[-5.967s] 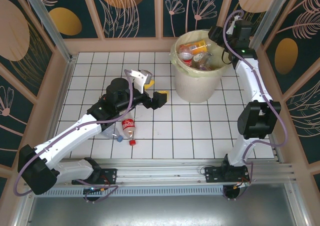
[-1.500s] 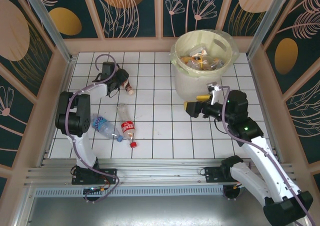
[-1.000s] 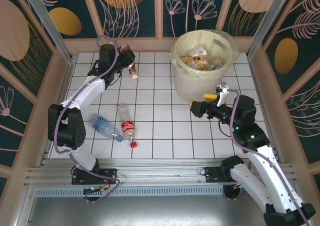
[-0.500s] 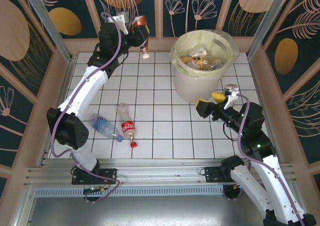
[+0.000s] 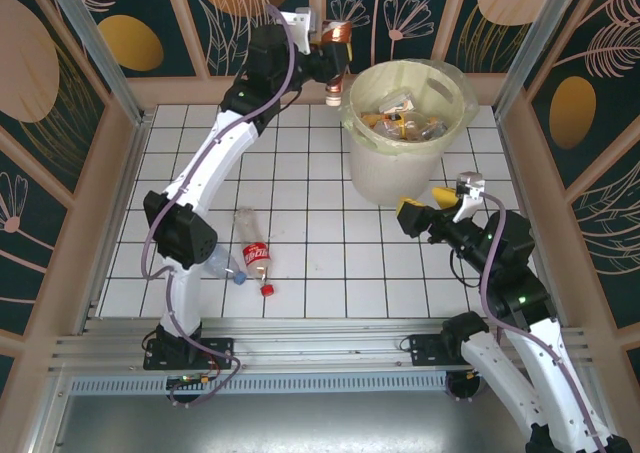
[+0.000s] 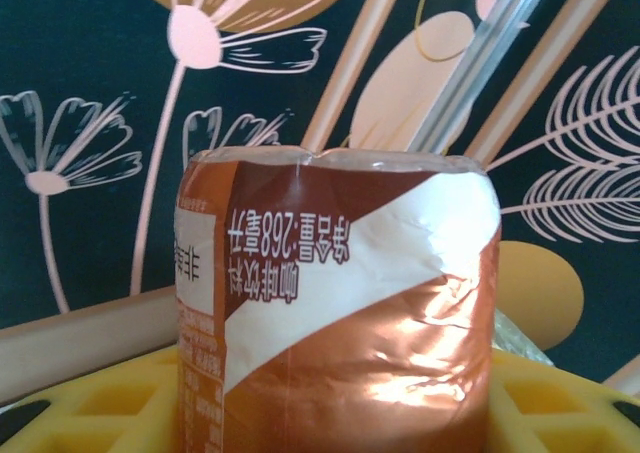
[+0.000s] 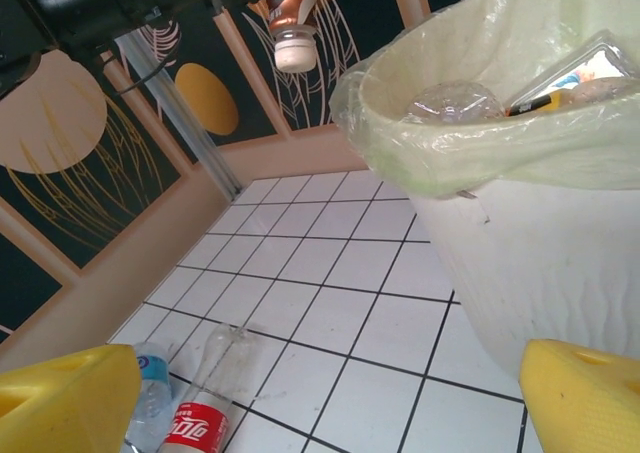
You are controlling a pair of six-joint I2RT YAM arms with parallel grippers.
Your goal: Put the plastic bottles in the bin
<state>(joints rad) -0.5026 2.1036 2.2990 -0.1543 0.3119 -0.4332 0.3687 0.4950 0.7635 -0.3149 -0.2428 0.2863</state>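
Left gripper (image 5: 330,61) clenched on brown-labelled bottle (image 5: 333,91), cap down, now swung across beside the bin (image 5: 395,178) rim | right gripper (image 5: 427,204) gaping, empty | Coca-Cola bottle (image 5: 257,258) unmoved on tabletop (image 5: 330,263)

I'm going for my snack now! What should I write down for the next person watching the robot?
Left gripper: shut on a brown-labelled bottle, cap down, held high by the bin rim, not dropped yet.
Right gripper: open, empty, low in front of the bin.
Done: a heap of bottles lies in the bin.
Left: drop the held bottle, then fetch two from the floor: the Coca-Cola bottle and a blue-labelled bottle beside it.
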